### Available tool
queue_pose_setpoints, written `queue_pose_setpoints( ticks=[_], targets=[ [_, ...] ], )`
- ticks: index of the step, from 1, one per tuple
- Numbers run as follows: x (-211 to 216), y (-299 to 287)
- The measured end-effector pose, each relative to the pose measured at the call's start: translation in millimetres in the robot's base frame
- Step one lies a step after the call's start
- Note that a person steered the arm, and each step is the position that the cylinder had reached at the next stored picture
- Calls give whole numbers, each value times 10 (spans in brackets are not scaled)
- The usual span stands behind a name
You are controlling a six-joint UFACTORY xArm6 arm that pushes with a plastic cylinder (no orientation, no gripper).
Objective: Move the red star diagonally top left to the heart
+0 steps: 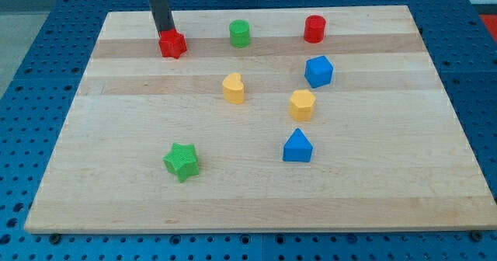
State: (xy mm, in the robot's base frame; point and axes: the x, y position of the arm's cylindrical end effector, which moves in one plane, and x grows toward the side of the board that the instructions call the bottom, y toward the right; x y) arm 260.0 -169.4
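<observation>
One red star-shaped block (172,44) sits upper left on the wooden bench (116,183) — my tip (166,33) touching its top edge — no pincer shows.

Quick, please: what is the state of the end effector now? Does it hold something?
End effector: a bare rod, no jaws, so it holds nothing. My tip sits at the top edge of the red star, apparently touching it.

Red star (172,44), yellow heart (233,88), green star (182,161), pale wooden board (116,191)
</observation>
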Motion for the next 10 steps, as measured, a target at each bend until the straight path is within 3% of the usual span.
queue_pose_setpoints(
  ticks=[3,5,7,8,10],
  targets=[
    [287,178],
    [736,225],
    [781,225],
    [725,212],
    [-357,447]
  ],
)
